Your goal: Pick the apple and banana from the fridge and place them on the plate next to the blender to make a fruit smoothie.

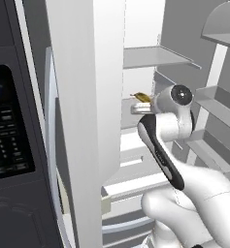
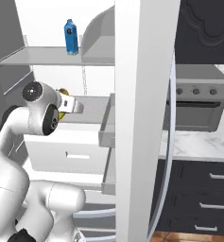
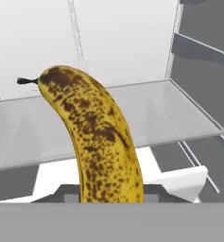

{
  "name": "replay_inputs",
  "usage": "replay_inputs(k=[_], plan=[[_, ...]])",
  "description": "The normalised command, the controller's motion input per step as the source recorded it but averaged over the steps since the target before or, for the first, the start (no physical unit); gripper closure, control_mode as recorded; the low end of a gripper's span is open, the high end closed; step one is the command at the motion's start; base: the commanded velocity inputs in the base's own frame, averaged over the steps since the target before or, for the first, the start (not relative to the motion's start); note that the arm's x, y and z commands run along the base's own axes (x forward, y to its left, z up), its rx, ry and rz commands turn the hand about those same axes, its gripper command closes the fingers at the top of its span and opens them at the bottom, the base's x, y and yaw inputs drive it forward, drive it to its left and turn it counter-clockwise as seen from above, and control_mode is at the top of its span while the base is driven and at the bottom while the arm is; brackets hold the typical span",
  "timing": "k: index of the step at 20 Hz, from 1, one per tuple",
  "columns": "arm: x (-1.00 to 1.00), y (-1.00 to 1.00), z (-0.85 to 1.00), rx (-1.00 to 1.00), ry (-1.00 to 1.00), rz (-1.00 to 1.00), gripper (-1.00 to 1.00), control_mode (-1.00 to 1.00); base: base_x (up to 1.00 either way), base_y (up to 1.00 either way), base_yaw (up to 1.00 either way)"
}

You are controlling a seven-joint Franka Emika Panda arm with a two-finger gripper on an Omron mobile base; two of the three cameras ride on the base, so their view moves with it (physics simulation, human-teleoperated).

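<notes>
The banana (image 3: 97, 142) rises from the 6 o'clock edge of the hand view toward 11 o'clock, yellow with heavy brown freckles and a dark stem at its far tip. It is held up in front of a grey shelf (image 3: 175, 111) inside the fridge (image 1: 82, 97), whose white back wall stands behind it. In the left base view a small piece of the banana (image 1: 141, 97) shows just at 10 o'clock of the arm's wrist; in the right base view a sliver of yellow (image 2: 62, 113) peeks out by the wrist at 3 o'clock of the round joint.

The room is a kitchen: a black microwave (image 1: 9, 131) with blue digits stands at 9 o'clock in the left base view, and an oven (image 2: 196, 101) over a pale marble counter (image 2: 198, 144) with dark drawers (image 2: 203, 189) lies at 3 o'clock in the right base view.

Counted: one banana, one blue bottle (image 2: 71, 37) on the upper fridge shelf at 11 o'clock in the right base view, one white drawer (image 2: 68, 151) below.

The gripper (image 3: 111, 196) has its fingers pressed in on the banana's lower end, pinching it; the fingertips themselves show on either side of the fruit.
</notes>
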Motion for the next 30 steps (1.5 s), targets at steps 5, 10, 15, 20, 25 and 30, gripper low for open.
replay_inputs(k=[5, 10, 15, 20, 25, 30], plan=[[-0.82, 0.0, 0.51, 0.0, 0.45, 0.11, 1.0, -1.0, 0.0, 0.0, 0.0], [-0.07, 0.0, 0.0, 0.0, 0.02, 0.0, 1.0, -1.0, 0.0, 0.0, 0.0], [-0.38, 0.0, -0.04, 0.0, 0.05, 0.01, 1.0, 1.0, -0.4, 0.0, 0.0], [0.0, 0.0, 0.0, 0.0, 0.0, 0.0, 1.0, 1.0, -1.0, 0.0, -0.06], [0.0, 0.0, 0.0, 0.0, 0.0, 0.0, 1.0, 1.0, -0.83, -0.13, -0.65], [0.0, 0.0, 0.0, 0.0, 0.0, 0.0, 1.0, 1.0, -0.11, -0.24, -0.83]])
